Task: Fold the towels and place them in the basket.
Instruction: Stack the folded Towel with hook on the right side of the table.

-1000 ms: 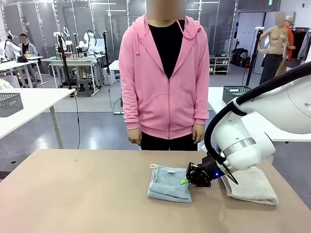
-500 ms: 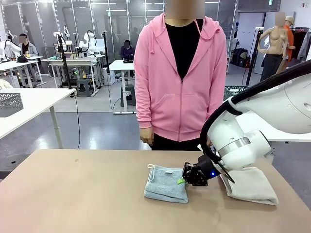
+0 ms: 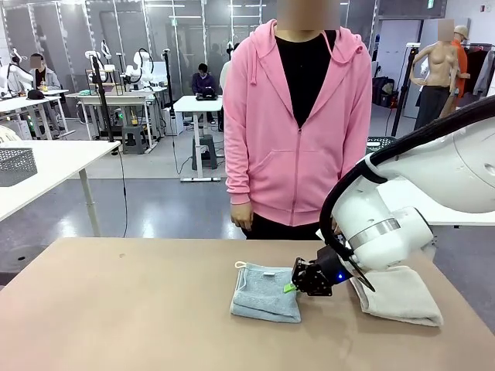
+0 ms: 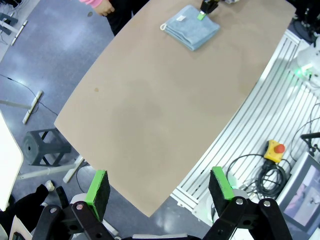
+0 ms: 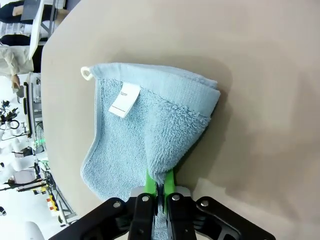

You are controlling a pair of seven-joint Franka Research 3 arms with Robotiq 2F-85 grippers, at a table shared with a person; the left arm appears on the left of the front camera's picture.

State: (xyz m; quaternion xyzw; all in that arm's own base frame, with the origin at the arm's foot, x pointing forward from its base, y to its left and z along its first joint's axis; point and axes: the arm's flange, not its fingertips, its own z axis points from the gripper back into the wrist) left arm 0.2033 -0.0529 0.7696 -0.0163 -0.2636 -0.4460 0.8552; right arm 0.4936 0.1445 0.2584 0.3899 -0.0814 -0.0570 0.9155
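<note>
Jaws of the right gripper pinch the near right edge of the blue towel — folded, flat on the desk, just left of the cream towel. Left gripper — jaws wide apart, holding nothing.

A robotics lab: at ten o'clock behind the brown worktop, white tables carry other robot arms, with people seated at them, on a grey floor. An emergency-stop button and cables lie beside the rig.
</note>
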